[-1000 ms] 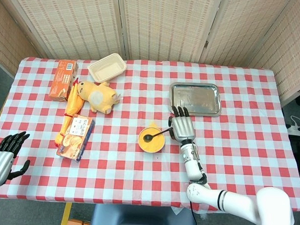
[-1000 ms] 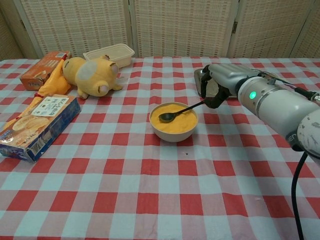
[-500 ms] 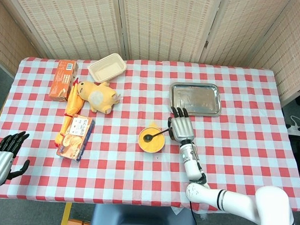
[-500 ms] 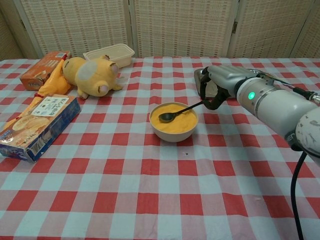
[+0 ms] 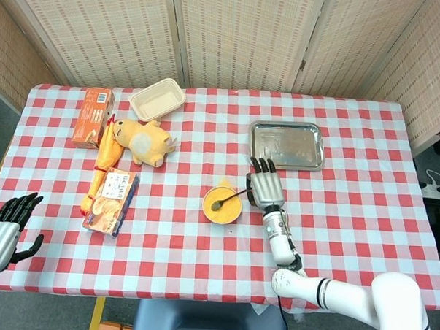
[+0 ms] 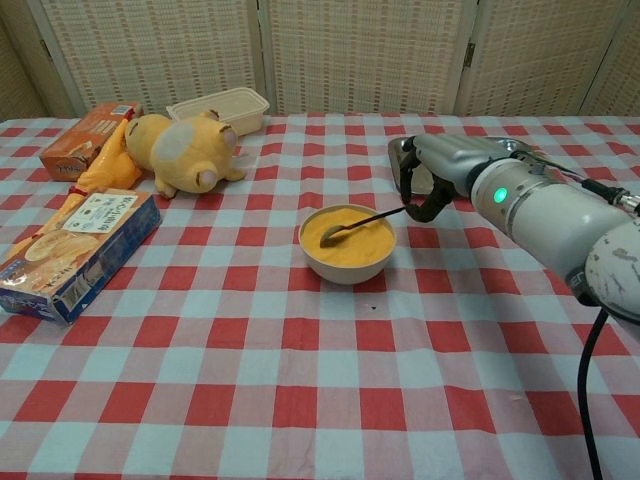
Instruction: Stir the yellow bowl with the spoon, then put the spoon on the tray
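Since a second ago the spoon [image 6: 352, 224] has tipped, its bowl end now lying lower and partly sunk in the orange contents of the yellow bowl [image 6: 347, 258], while the right hand [image 6: 425, 178] has barely shifted. That hand is pinching the spoon's handle just right of the bowl's rim, fingers curled around it. The bowl is sitting near the table's middle, with the metal tray [image 5: 287, 145] lying beyond it. The left hand [image 5: 5, 229] is hanging off the table's near-left corner, fingers spread, holding nothing.
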Available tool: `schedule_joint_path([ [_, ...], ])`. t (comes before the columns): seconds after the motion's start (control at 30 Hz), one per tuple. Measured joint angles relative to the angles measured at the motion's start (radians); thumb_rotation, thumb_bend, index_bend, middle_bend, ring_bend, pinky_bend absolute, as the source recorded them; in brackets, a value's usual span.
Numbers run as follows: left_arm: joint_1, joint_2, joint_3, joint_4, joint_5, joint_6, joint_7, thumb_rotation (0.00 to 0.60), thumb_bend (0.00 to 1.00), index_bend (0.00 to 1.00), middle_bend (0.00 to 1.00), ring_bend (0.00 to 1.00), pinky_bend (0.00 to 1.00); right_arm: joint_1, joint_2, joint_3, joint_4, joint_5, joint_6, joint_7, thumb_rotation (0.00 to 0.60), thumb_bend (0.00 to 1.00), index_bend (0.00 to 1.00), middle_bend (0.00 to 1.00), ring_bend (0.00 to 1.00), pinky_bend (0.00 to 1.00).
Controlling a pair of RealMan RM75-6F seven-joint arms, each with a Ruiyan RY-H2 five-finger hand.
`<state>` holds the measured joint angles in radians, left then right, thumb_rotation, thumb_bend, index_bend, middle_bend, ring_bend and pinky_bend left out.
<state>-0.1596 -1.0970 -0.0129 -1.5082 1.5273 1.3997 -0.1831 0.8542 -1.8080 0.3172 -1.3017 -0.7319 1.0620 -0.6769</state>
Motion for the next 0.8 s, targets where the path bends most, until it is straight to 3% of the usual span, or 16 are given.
schedule_joint_path([
  [0.23,0.001,0.001,0.0,-0.001,0.0,0.003,0.0,0.6,0.44,0.0,0.0,0.0,0.05,0.001,-0.001,-0.004,0.0,-0.004,0.005,0.003,0.6,0.35,0.58,0.06,0.0,0.01],
  [0.57,0.003,0.001,-0.001,-0.003,-0.003,0.004,0.003,0.6,0.44,0.0,0.0,0.0,0.06,-0.006,0.014,-0.016,-0.022,-0.027,0.009,0.016,0.6,0.35,0.48,0.06,0.0,0.01],
  [0.8,0.002,0.0,-0.001,-0.007,-0.007,-0.001,0.012,0.6,0.44,0.0,0.0,0.0,0.06,-0.02,0.022,-0.048,-0.035,-0.077,0.022,0.028,0.6,0.35,0.48,0.06,0.0,0.02],
])
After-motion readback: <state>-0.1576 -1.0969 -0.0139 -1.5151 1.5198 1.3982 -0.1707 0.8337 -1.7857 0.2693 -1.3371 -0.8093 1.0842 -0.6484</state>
